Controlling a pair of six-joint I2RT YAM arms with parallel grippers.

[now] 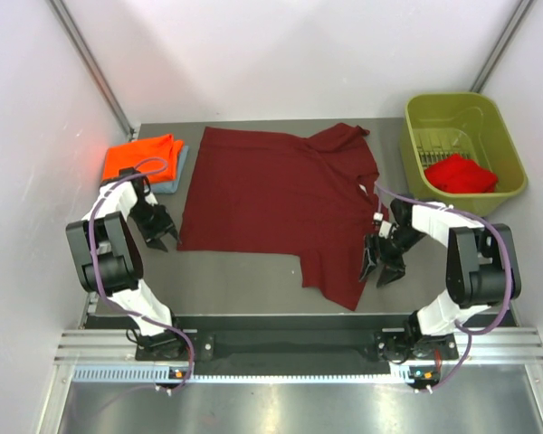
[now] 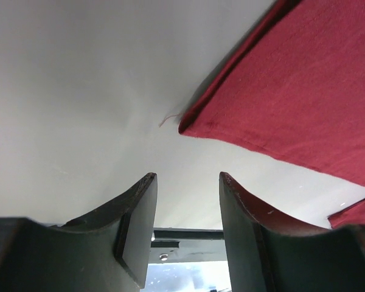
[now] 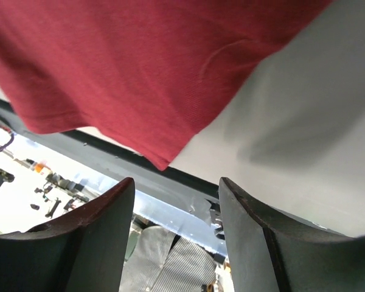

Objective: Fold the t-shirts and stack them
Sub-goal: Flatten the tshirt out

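Olive-green plastic bin (image 1: pixel 500 127), far R, is holding a crumpled bright red cloth t-shirt (image 1: pixel 460 173). Dark maroon cloth t-shirt (image 1: pixel 271 190) is lying spread mid-table. Folded bright orange t-shirt (image 1: pixel 143 155) is sitting on a grey-blue one (image 1: pixel 169 183), far L. Left gripper (image 1: pixel 160 237) and right gripper (image 1: pixel 380 267) are hovering w/ jaws apart, empty. Only the left wrist cam is showing a loose thread (image 2: pixel 167 120) off the maroon hem.

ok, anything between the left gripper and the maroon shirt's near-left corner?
Nothing visible. The left gripper is open and empty just left of the maroon shirt; its wrist view shows only bare table up to that corner. The folded orange shirt lies farther back, off that line.
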